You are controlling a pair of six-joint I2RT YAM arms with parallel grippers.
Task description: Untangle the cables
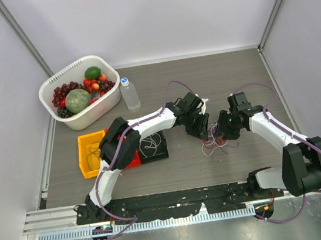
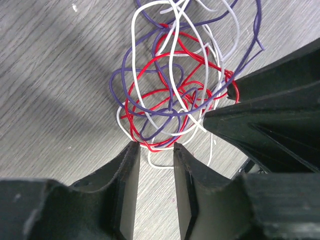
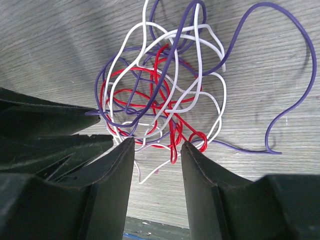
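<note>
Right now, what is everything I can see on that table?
cables: one tangle, red, white and purple, centre
basket: one, white, back left, full of fruit
bottle: one, clear, blue cap, right of basket
yellow bin: one, left side
black bin: one, beside yellow bin, white wire inside
table: one, grey wood
left gripper: one, black, open at the tangle
right gripper: one, black, open, opposite side

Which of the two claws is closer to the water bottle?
Left. In the top view the left gripper is right of and below the water bottle, at the cables; the right gripper sits farther right, across the cables.
</note>
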